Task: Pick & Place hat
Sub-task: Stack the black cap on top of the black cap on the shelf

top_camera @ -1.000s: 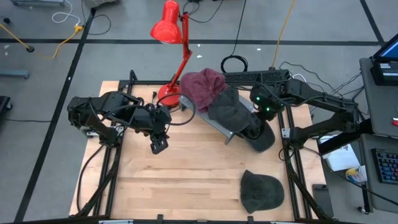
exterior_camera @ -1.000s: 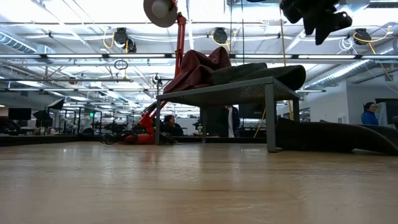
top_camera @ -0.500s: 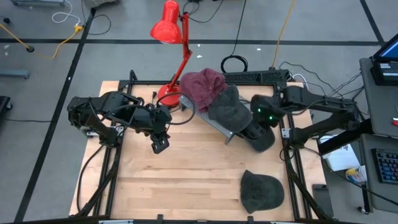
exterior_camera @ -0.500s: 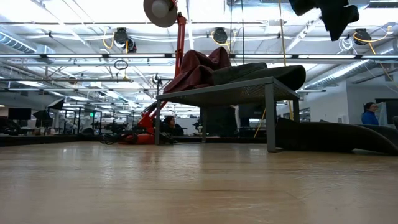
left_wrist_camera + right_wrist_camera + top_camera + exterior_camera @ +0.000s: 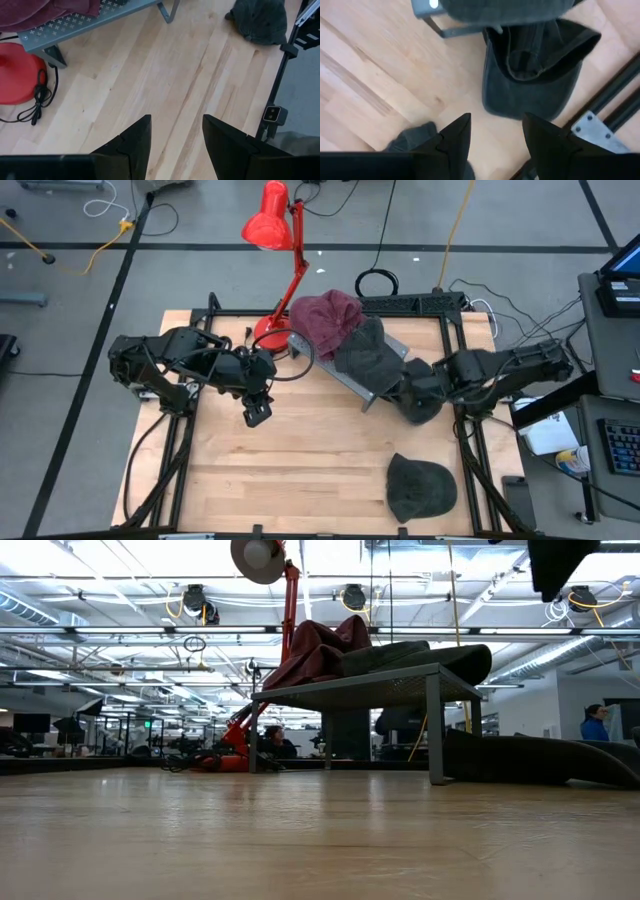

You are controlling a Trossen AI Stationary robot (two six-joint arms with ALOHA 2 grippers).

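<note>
Bright, even overhead lighting; soft, faint shadows on the wooden table (image 5: 300,460). Glaring ceiling lights (image 5: 80,560) blown out in the low view. Near tabletop blurred there. Slight motion blur in the right wrist view.

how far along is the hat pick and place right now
Partway: a maroon hat and a dark grey hat lie on the grey metal rack.
In hand: nothing held. The right gripper hangs open above the dark cap lying on the table beside the rack; the left gripper waits open over bare wood.
Left: that cap, and the green-grey cap near the table's front edge.
</note>
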